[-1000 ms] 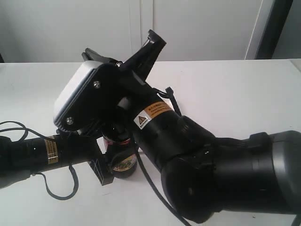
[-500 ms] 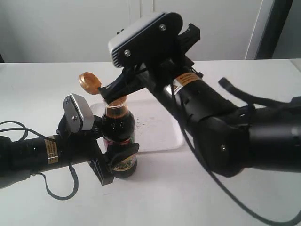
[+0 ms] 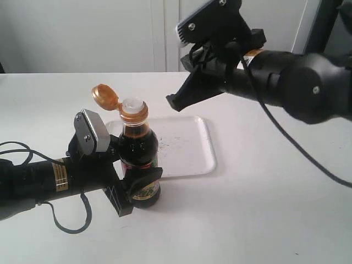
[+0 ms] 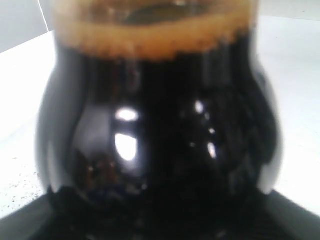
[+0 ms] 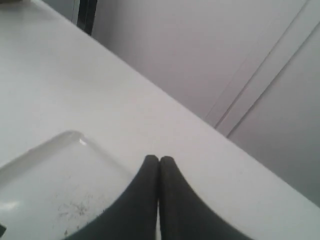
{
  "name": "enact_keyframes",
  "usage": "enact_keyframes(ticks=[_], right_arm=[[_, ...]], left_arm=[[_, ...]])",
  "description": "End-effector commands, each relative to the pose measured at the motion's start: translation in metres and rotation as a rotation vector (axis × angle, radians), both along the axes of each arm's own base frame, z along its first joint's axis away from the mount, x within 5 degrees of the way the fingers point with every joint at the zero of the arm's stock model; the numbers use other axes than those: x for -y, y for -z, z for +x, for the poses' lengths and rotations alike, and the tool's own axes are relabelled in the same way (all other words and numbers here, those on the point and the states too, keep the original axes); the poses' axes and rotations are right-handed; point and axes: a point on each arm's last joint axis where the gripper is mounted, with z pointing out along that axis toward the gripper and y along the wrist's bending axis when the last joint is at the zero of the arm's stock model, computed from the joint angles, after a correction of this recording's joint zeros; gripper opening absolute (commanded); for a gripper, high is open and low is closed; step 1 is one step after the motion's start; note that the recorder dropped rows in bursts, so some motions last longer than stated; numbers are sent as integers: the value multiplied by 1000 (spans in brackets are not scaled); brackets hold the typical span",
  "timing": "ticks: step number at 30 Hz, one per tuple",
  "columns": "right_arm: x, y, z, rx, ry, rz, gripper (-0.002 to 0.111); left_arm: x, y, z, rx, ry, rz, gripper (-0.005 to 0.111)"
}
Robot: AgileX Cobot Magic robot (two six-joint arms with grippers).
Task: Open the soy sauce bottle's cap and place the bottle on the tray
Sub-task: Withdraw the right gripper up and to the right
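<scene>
The soy sauce bottle stands upright on the table just in front of the tray, held low on its body by my left gripper. Its orange-brown cap is flipped open to the left, baring the white spout. The left wrist view is filled by the bottle's dark glass below the orange collar. My right gripper hangs shut and empty above the tray, up and to the right of the spout. In the right wrist view its fingers are pressed together over the tray.
The white table runs back to a pale wall with cupboard doors. A black cable loops on the table beside the left arm. The tray's floor carries dark specks.
The right gripper, down over the bottle a second ago, flipped the cap open and has moved away to the right. The bottle and left gripper have stayed still.
</scene>
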Motion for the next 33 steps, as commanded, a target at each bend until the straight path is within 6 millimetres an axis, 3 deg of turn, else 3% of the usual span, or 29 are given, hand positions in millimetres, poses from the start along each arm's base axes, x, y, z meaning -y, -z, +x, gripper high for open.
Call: enact_keyframes(ticks=[1,8,16,28,33], right_arm=[[13,-1,5,-127,-15,-100,0],[28,2,3,-360,-85,-287,0],[57,4,5,-543,-49,-349,0],[105,8,17,-666,324,-296,0],[109,8,19,-687,386,-247,0]], left_arm=[[1,0,-1,16,9,7,0],[1,0,-1,16,9,7,0],[2,0,-2,19,15,11,0],[2,0,-2,33,19,18,0],[2,-3,-2,16,14,0,0]])
